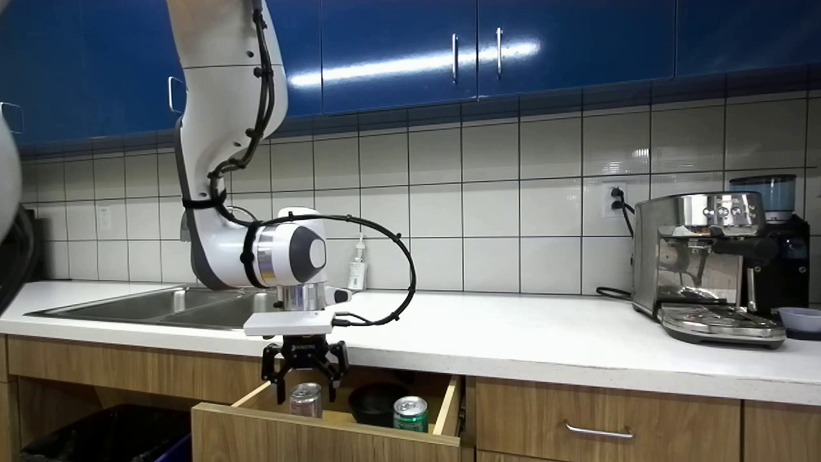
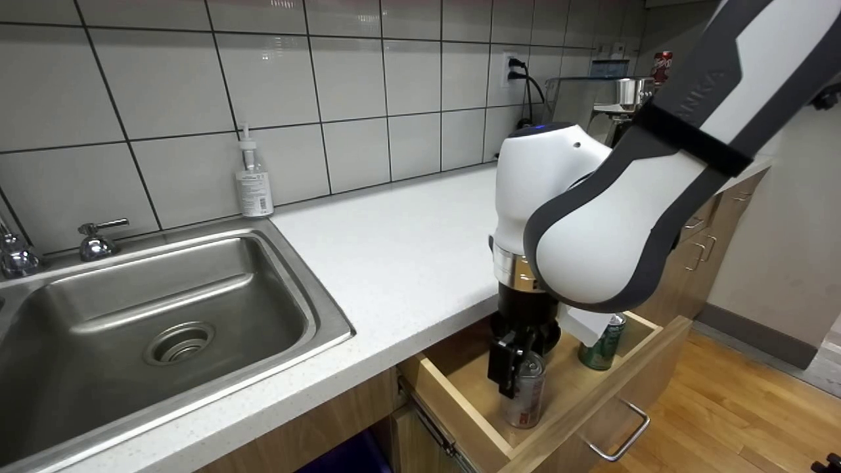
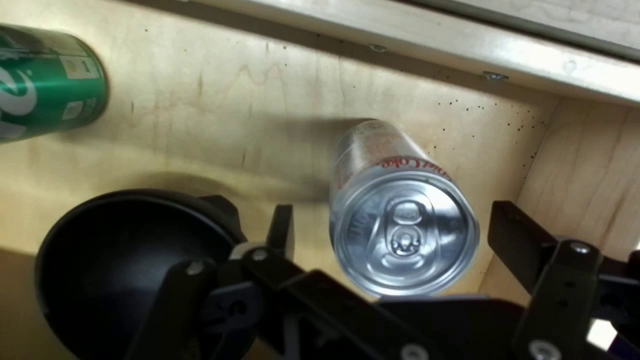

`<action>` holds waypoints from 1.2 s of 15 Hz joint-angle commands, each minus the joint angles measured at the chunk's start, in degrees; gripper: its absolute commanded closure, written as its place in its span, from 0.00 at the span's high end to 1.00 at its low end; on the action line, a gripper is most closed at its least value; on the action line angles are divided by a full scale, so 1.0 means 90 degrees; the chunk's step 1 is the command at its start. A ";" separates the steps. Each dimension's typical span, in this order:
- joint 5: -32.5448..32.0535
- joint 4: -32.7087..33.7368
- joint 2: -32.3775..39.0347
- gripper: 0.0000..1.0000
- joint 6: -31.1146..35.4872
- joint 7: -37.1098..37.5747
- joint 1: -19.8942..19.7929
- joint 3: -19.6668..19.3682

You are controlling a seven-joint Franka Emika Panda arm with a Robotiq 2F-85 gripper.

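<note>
A: Entries in an exterior view, starting at the left?
B: Sink (image 1: 141, 309), steel, twin basins, one; left of the frame, let into a white counter (image 1: 500, 321).
A: Next, lower left of centre?
B: Gripper (image 1: 306, 392), black, one; fingers downward, jaws spread wide, one finger on each side of a silver can (image 1: 305, 407). The wrist view shows a gap between finger and can on both sides.
A: And that can?
B: One; upright in a pulled-out wooden drawer (image 1: 321, 443), bottom of the frame, its top between the fingers. Red Diet Coke lettering shows in the wrist view.
A: Continuing rightward?
B: Pump bottle (image 1: 358, 272), one; in front of the tiled wall (image 1: 487, 212), mid-frame. Black bowl (image 1: 373, 405), one; same drawer, lower centre; lower left of the wrist view. Green can (image 1: 410, 418), one; upright near the drawer's right side; upper left of the wrist view, cut by the edge.
A: Last, the right side?
B: Coffee machine (image 1: 699, 256), steel, one; standing on the counter. Black grinder (image 1: 792, 263), one; just beside it. Pale cup (image 1: 800, 319), one; at the frame's right edge.
</note>
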 commanded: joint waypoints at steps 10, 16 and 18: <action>0.0207 -0.0211 -0.0720 1.00 -0.0109 -0.0012 -0.0007 0.0102; 0.0223 -0.0253 -0.0738 1.00 -0.0111 -0.0015 -0.0009 0.0109; 0.0223 -0.0253 -0.0738 1.00 -0.0111 -0.0016 -0.0009 0.0109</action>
